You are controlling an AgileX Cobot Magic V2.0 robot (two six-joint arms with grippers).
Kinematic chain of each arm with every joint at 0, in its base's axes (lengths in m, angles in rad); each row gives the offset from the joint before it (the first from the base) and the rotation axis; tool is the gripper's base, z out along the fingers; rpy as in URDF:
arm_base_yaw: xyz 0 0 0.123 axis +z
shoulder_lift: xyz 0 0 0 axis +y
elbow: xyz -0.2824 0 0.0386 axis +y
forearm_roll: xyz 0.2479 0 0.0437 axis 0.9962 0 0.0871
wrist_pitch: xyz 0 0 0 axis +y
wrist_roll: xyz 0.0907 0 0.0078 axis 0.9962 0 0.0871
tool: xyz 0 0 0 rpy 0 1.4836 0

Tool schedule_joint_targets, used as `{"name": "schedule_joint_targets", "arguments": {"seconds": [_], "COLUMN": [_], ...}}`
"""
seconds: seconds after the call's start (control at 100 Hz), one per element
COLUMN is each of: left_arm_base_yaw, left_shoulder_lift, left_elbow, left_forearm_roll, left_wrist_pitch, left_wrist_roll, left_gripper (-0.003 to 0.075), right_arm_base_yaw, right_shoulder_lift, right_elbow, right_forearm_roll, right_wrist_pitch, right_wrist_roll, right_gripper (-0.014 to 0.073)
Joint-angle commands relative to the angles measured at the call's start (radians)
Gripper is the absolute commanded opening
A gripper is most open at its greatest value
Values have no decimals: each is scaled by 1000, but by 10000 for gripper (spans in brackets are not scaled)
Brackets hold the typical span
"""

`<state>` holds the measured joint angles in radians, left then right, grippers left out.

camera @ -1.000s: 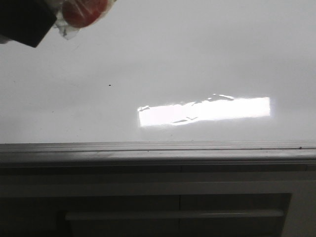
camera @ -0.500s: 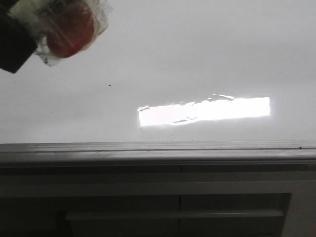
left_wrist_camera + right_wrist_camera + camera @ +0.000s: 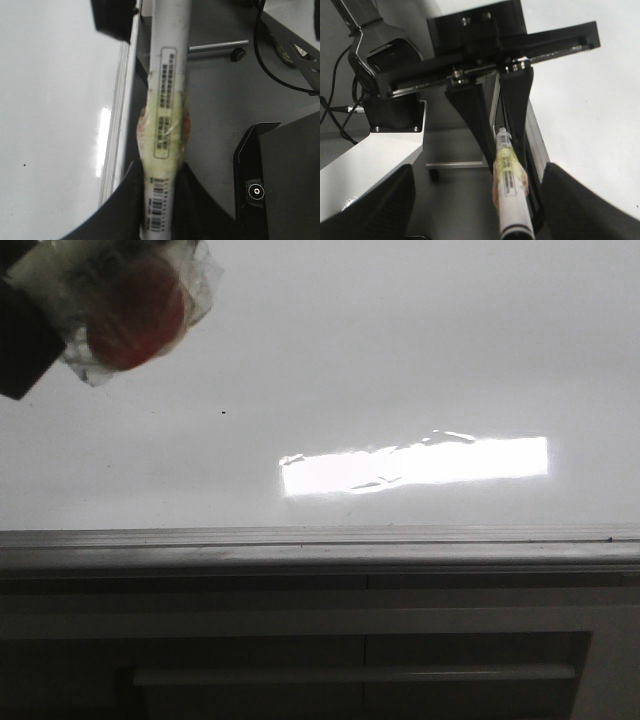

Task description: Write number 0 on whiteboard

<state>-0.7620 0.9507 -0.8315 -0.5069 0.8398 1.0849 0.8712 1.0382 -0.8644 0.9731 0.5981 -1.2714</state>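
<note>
Taped marker (image 3: pixel 165 130) in left hand (image 3: pixel 161 195), beside whiteboard's (image 3: pixel 55 100) edge.

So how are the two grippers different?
The left gripper is shut on the marker; the right gripper is open and holds nothing. The left's jaws sit close together against the marker, while the right's are spread wide apart. Both are black.

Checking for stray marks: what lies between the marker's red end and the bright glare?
Between marker and glare, the front view shows bare whiteboard, save one tiny black speck; no drawn line.
</note>
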Motion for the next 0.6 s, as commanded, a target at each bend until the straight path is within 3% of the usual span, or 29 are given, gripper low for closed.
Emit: {"name": "schedule_joint_targets", "arguments": {"seconds": [0.0, 0.21, 0.59], "left_arm_base_yaw": [-8, -8, -8], "left_shoulder_lift": [-8, -8, -8], "left_elbow": [-32, -32, -32], "left_forearm_roll": [-33, -39, -39], "left_wrist_pitch": [-36, -29, -16], "left_wrist_roll": [-2, -2, -2], "left_gripper": [-20, -20, -20], "right_arm_base_yaw": [11, 12, 12], "right_shoulder_lift": [17, 61, 83], "right_elbow": [-48, -53, -53], "right_forearm_roll": [45, 52, 52], "right_wrist_pitch": [-42, -42, -74], "right_wrist_roll": [-13, -13, -13], "right_gripper": [435, 279, 83]}}
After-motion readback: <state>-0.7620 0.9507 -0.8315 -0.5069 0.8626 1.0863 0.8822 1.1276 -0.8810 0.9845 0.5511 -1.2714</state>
